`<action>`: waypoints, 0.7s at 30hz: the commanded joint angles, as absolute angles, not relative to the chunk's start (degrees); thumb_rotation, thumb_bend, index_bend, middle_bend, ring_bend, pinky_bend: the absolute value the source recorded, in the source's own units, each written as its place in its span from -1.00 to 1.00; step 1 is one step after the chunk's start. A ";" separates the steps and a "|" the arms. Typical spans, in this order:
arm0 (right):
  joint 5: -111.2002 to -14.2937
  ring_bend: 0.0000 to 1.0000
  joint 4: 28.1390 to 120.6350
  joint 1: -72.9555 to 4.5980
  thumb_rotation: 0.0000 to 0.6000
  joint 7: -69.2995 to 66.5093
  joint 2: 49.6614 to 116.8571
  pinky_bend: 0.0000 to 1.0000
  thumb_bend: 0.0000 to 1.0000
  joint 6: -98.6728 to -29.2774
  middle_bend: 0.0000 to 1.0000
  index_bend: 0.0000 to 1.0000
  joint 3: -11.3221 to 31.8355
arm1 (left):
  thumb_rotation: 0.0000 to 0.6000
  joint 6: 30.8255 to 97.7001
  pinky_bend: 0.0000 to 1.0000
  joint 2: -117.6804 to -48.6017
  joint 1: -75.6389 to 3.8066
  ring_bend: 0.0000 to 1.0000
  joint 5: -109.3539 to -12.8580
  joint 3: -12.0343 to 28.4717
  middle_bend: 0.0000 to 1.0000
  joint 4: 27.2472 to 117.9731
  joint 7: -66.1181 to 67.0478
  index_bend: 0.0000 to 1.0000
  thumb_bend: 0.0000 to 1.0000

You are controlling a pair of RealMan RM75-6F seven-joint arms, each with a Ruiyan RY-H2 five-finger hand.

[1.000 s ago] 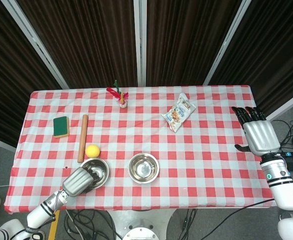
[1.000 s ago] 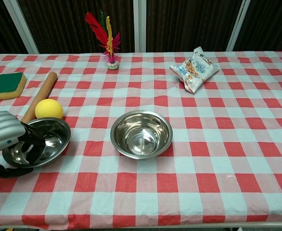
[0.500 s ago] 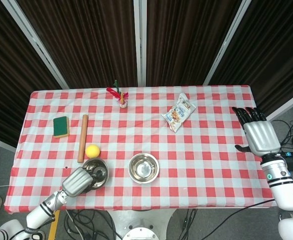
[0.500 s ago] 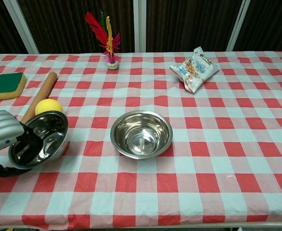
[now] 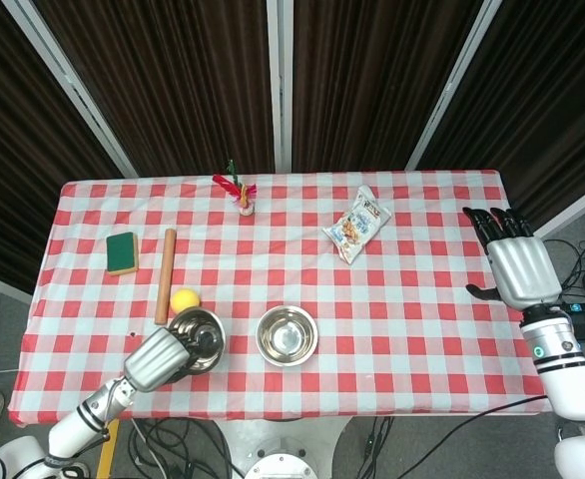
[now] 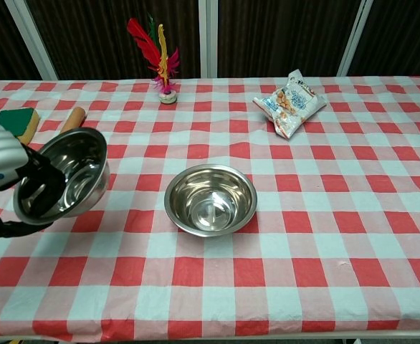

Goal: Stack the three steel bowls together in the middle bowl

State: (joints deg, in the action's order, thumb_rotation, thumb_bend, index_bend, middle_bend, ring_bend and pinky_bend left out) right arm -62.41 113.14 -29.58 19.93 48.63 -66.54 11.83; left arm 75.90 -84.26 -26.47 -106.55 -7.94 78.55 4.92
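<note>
Change since the earlier frames: we find the left bowl (image 6: pixel 65 172), which sat flat on the worktop (image 6: pixel 325 236) a second ago, now lifted clear and tilted, its mouth turned toward the left. Left hand (image 6: pixel 6 175) grips it by the near rim, dark fingers (image 6: pixel 41 188) curled inside the bowl. In the head view the same bowl (image 5: pixel 199 335) shows just left of the middle bowl (image 5: pixel 287 335), not touching it.

Middle bowl (image 6: pixel 211 199): upright on the checked cloth, unchanged in place. We see only these two steel bowls.

Right hand (image 5: pixel 512 261): raised off the right edge of the worktop, fingers (image 5: pixel 493 225) spread and straight, holding nothing; much as before.

Other items:
- Yellow ball (image 5: pixel 183 299), just behind the raised bowl; hidden by it in the chest view.
- Rolling pin (image 5: pixel 164 274), lying lengthwise left of the ball.
- Green sponge (image 5: pixel 122 251), far left.
- Feathered shuttlecock (image 6: pixel 160 54), upright, rear centre.
- Snack bag (image 6: pixel 290 102), rear right.

Nothing lies between the raised bowl and the middle bowl.
</note>
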 commanded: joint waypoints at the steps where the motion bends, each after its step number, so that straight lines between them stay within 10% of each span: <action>1: -62.70 -0.87 113.51 -29.09 1.00 18.63 48.08 -0.84 -1.00 -67.76 -0.79 -0.96 12.66 | 1.00 72.31 0.50 -81.72 -30.36 0.35 -106.72 -4.57 0.52 88.02 10.11 0.47 -0.27; 21: -64.29 -0.86 110.94 -24.00 1.00 3.43 41.84 -0.84 -0.99 -71.49 -0.78 -0.98 16.49 | 1.00 58.17 0.50 -95.69 -41.93 0.36 -98.00 4.33 0.53 84.65 14.91 0.47 -0.26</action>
State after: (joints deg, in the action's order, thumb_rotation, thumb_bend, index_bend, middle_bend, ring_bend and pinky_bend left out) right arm -64.26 111.22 -24.22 3.76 42.12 -71.66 16.33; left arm 58.36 -95.25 -41.65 -98.34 4.31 85.05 14.93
